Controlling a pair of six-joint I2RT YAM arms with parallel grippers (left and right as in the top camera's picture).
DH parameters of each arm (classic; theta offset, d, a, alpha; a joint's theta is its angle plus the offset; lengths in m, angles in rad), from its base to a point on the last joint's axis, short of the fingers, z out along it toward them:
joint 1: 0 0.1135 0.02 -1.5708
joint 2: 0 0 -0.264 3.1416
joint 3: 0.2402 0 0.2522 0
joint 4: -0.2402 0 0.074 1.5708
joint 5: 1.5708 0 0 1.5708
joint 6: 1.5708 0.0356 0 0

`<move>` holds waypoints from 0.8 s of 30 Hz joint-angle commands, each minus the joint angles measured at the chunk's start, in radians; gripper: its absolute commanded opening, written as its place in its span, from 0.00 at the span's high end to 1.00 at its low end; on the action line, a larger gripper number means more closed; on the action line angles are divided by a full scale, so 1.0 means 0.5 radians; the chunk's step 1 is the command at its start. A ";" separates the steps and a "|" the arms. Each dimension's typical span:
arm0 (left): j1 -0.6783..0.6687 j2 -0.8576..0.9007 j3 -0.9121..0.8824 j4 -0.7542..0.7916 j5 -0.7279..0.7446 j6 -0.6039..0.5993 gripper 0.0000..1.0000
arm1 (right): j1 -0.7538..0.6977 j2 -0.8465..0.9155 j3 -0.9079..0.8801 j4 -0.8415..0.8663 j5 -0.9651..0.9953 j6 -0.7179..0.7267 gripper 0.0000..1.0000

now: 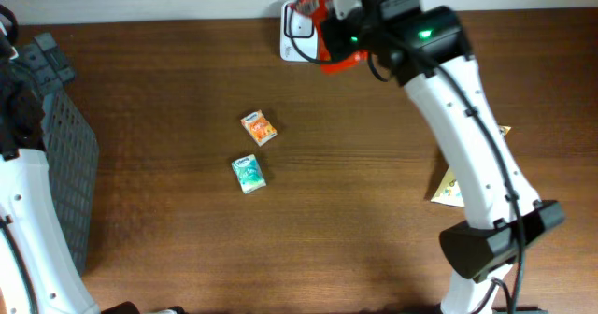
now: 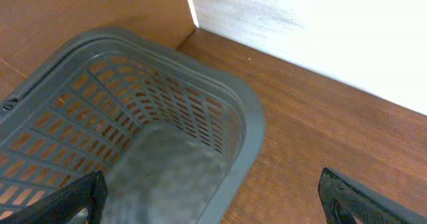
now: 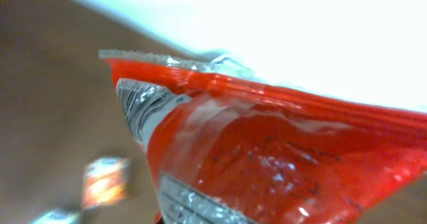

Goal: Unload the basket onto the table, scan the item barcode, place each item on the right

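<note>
**Scan under way: red packet held at the scanner**

Right gripper is clenched on the red packet, holding it over the white scanner at the table's far edge. Pick-up looks done. Print is blurred, so I can't tell if the barcode faces the scanner. Orange packet, teal packet and yellow packet lie loose, likely unscanned. Left gripper is released wide over the grey basket.

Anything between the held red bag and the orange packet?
Nothing. Overhead view shows only bare tabletop between the red bag and the orange packet.
</note>
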 commanded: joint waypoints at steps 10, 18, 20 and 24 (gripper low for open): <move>0.005 -0.001 0.001 0.002 -0.008 0.018 0.01 | 0.079 0.809 0.024 1.467 1.354 -1.374 0.92; 0.005 -0.001 0.001 0.003 -0.008 0.018 0.01 | 0.079 1.093 0.024 1.864 1.392 -1.984 0.96; 0.005 -0.001 0.001 0.002 -0.008 0.018 0.01 | 0.080 1.126 0.024 1.857 1.313 -2.010 0.96; 0.005 -0.001 0.001 0.002 -0.008 0.018 0.01 | 0.080 1.184 0.021 1.863 1.161 -2.248 0.96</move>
